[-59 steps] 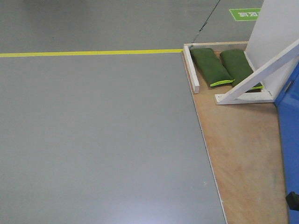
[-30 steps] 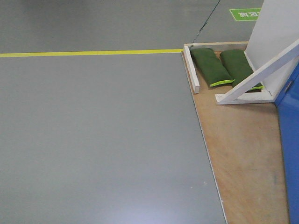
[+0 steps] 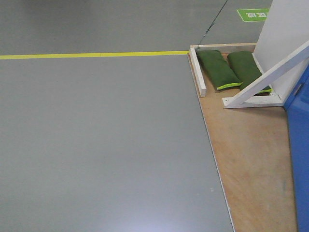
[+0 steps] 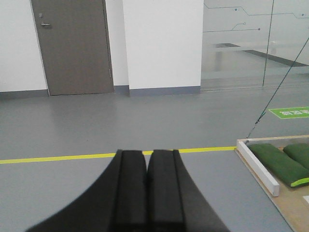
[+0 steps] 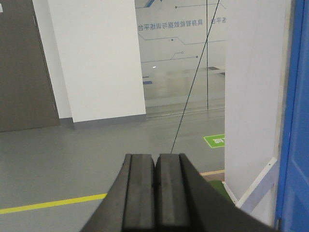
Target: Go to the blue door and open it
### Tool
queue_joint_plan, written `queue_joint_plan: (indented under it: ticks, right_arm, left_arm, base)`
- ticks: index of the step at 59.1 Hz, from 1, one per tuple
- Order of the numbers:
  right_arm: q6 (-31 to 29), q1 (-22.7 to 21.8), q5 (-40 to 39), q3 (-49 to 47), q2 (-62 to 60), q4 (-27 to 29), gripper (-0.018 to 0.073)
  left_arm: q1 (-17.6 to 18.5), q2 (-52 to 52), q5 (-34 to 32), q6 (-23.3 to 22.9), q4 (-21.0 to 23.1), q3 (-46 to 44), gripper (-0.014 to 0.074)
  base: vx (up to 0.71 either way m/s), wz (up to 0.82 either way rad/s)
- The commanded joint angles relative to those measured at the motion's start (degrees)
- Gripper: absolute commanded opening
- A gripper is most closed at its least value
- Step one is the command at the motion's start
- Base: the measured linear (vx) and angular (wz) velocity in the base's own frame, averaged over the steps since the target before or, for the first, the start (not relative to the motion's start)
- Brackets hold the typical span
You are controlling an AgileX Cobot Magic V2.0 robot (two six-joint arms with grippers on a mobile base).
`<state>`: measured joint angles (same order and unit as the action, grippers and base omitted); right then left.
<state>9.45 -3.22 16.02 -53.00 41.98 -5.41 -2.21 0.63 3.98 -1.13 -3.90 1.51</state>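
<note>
Meeting the plywood surface's [image 3: 251,159] far corner, a yellow line [image 3: 96,55] crosses the grey floor. Two soft green bags [image 3: 218,69] lie on that surface, one half hidden by a white brace [image 3: 270,77]. The glossy blue door [image 3: 300,145], cut off, stands at its right. The left claw [image 4: 147,155] and right claw [image 5: 155,158] are clenched, empty.

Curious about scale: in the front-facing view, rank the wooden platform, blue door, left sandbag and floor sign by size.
1. wooden platform
2. blue door, partly in frame
3. left sandbag
4. floor sign, cropped and farther, so unsure
</note>
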Motion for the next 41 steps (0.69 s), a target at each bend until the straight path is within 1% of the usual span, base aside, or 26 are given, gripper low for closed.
queue_joint_plan:
  ticks: [1,8,10,13,17,20,22,23,24,27,31,35,40,41]
  right_arm:
    - [-0.08,-0.4,-5.01,-1.99,1.4,-0.11,-0.0001]
    - [-0.08,-1.12,-4.99,-1.99,3.32,-0.04,-0.0001]
    - [-0.08,-2.45,-5.82,-2.13,4.06,0.01,-0.0001]
    - [-0.08,-5.68,-7.51,-2.26,5.1,0.13,-0.0001]
    - [-0.08,-12.65,-11.84,-2.26,6.31,0.8,-0.0001]
    - [-0.08,-19.42,-16.02,-2.26,7.04,1.35,-0.0001]
    - [-0.08,-22.96,-18.82,-2.26,7.35,1.91,-0.0001]
    - [-0.08,-25.64,-20.88,-2.26,7.65,2.69,-0.0001]
    - [-0.08,-27.41,-22.35,-2.26,7.82,3.3,-0.0001]
    - [-0.08,-34.26,-27.72,-2.26,8.53,6.13,-0.0001]
    - [-0.08,-42.16,-35.22,-2.26,9.42,11.91,-0.0001]
    - [-0.08,-49.17,-42.18,-2.26,10.61,20.33,-0.0001]
    - [-0.08,-56.11,-47.44,-2.52,12.27,29.01,-0.0001]
    - [-0.08,-57.55,-47.9,-2.96,12.8,32.3,-0.0001]
  left_arm:
    - [0.46,0.8,-4.62,-0.37,0.1,-1.71,0.0073]
    - [0.46,0.8,-4.62,-0.37,0.1,-1.71,0.0073]
    - [0.46,0.8,-4.62,-0.37,0.1,-1.71,0.0073]
    - [0.46,0.8,-4.62,-0.37,0.1,-1.71,0.0073]
    - [0.46,0.8,-4.62,-0.37,0.1,-1.71,0.0073]
    - [0.46,0.8,-4.62,-0.37,0.1,-1.71,0.0073]
    - [0.46,0.8,-4.62,-0.37,0.1,-1.71,0.0073]
    - [0.46,0.8,-4.62,-0.37,0.1,-1.71,0.0073]
    - [0.46,0.8,-4.62,-0.37,0.1,-1.71,0.0073]
    - [0.46,0.8,-4.62,-0.37,0.1,-1.71,0.0073]
    - [0.46,0.8,-4.62,-0.37,0.1,-1.71,0.0073]
    - [0.46,0.8,-4.62,-0.37,0.1,-1.71,0.0073]
    - [0.46,0.8,-4.62,-0.37,0.1,-1.71,0.0073]
    - [0.46,0.8,-4.62,-0.37,0.1,-1.71,0.0073]
  base:
    - [0.0,0.0]
    - [0.0,0.0]
    - [0.0,0.0]
    - [0.0,0.0]
    - [0.0,0.0]
    - [0.0,0.0]
    - [0.0,0.0]
    - [0.0,0.0]
    - [0.0,0.0]
    - [0.0,0.0]
    - [0.0,0.0]
    - [0.0,0.0]
    - [0.0,0.0]
    - [0.0,0.0]
